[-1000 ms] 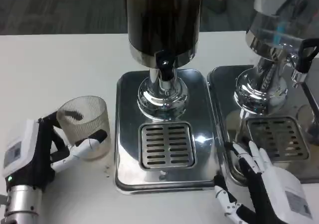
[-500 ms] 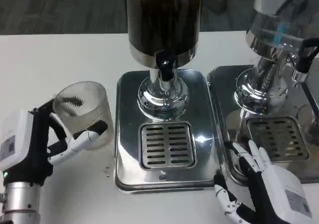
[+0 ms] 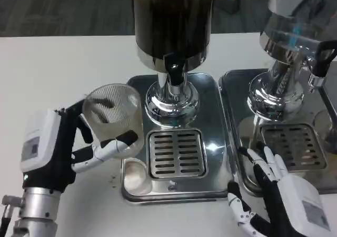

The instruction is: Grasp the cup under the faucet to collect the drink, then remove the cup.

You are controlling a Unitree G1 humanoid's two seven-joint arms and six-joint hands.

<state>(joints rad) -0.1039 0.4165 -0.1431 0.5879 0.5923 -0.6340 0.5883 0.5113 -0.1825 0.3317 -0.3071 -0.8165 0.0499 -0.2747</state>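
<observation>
Left hand (image 3: 68,145) wraps the ribbed clear cup (image 3: 112,118), fingers curled round its side, cup tilted, over the steel tray's (image 3: 138,89) left edge, faucet (image 3: 174,68) just to its right. Right hand (image 3: 276,189) fingers spread, holding nothing, resting w/ fingertips at 2nd tray's (image 3: 234,84) corner.

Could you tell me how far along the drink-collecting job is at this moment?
Done: the left hand grips the empty cup. In hand: the cup is held over the left edge of the dispenser base. Left: placing it under the faucet, filling, removing. The right hand holds nothing.
</observation>
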